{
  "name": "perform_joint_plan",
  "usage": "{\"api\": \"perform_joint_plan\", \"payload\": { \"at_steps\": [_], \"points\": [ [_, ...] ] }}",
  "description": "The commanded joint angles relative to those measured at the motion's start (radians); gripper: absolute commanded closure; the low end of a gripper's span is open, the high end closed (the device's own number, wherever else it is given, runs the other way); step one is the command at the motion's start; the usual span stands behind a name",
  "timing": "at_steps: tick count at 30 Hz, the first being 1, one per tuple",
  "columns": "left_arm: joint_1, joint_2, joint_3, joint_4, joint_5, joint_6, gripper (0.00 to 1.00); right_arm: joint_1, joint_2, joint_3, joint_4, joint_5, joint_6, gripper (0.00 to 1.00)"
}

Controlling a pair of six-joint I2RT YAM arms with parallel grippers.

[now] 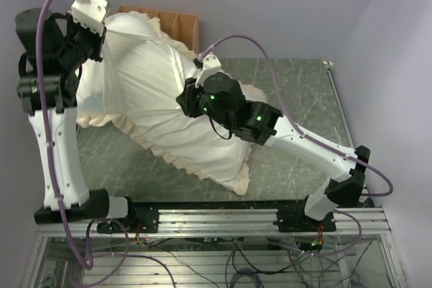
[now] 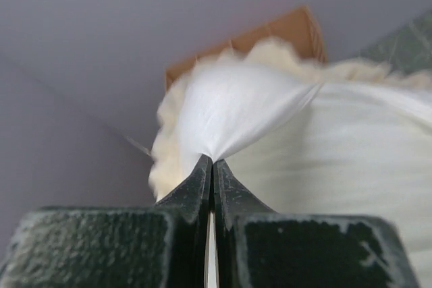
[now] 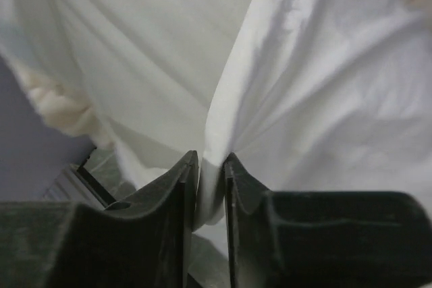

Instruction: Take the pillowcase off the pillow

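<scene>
The pillowcase (image 1: 169,133) shows its cream face with a cream ruffled frill (image 1: 202,170) along its edges. It hangs stretched from the upper left down to the table. Its grey face is hidden. A white fold of the pillowcase rises inside the frilled edge. My left gripper (image 1: 102,28) is raised high and shut on that fold, as the left wrist view (image 2: 212,161) shows. My right gripper (image 1: 183,102) sits on the middle of the pillowcase and is slightly open around a thin fold of its cream cloth (image 3: 223,119); its jaws show in the right wrist view (image 3: 211,160).
A brown box with compartments (image 1: 179,25) stands at the back behind the cloth. The grey marbled table (image 1: 297,85) lies under the arms. An aluminium rail (image 1: 223,217) runs along the near edge. Purple walls close in the left, back and right.
</scene>
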Motion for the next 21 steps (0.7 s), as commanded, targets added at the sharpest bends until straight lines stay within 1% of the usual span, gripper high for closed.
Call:
{"api": "perform_joint_plan", "payload": {
  "at_steps": [1, 2, 3, 5, 8, 10, 11, 13, 15, 18, 20, 21],
  "points": [
    [0.005, -0.174, -0.095, 0.481, 0.168, 0.086, 0.93, -0.002, -0.092, 0.006, 0.011, -0.031, -0.008, 0.66],
    [0.005, -0.182, -0.086, 0.516, 0.212, 0.063, 0.93, -0.002, -0.109, 0.006, 0.017, -0.033, -0.02, 0.57],
    [0.004, -0.177, -0.059, 0.532, 0.258, 0.033, 0.93, -0.002, -0.125, 0.007, 0.024, -0.034, -0.037, 0.51],
    [0.005, -0.15, 0.018, 0.549, 0.284, -0.039, 0.93, -0.002, -0.149, 0.023, 0.033, -0.044, -0.066, 0.4],
    [0.005, -0.123, 0.091, 0.604, 0.278, -0.107, 0.93, -0.002, -0.163, 0.064, 0.043, -0.077, -0.121, 0.28],
    [0.005, -0.116, 0.108, 0.667, 0.268, -0.142, 0.93, -0.001, -0.158, 0.105, 0.049, -0.107, -0.164, 0.23],
    [0.006, -0.108, 0.123, 0.673, 0.272, -0.155, 0.93, -0.002, -0.145, 0.132, 0.049, -0.116, -0.186, 0.21],
    [0.004, -0.088, 0.171, 0.638, 0.295, -0.177, 0.93, -0.005, -0.115, 0.2, 0.035, -0.146, -0.228, 0.18],
    [0.006, -0.087, 0.175, 0.617, 0.314, -0.205, 0.93, -0.031, -0.075, 0.287, 0.017, -0.212, -0.258, 0.13],
    [0.005, -0.12, 0.119, 0.624, 0.345, -0.227, 0.93, -0.138, 0.013, 0.392, -0.041, -0.337, -0.217, 0.09],
    [0.005, -0.147, 0.087, 0.622, 0.373, -0.235, 0.93, -0.22, 0.066, 0.428, -0.054, -0.407, -0.184, 0.08],
    [0.006, -0.155, 0.077, 0.615, 0.382, -0.239, 0.93, -0.242, 0.085, 0.434, -0.045, -0.427, -0.193, 0.07]
  ]
}}
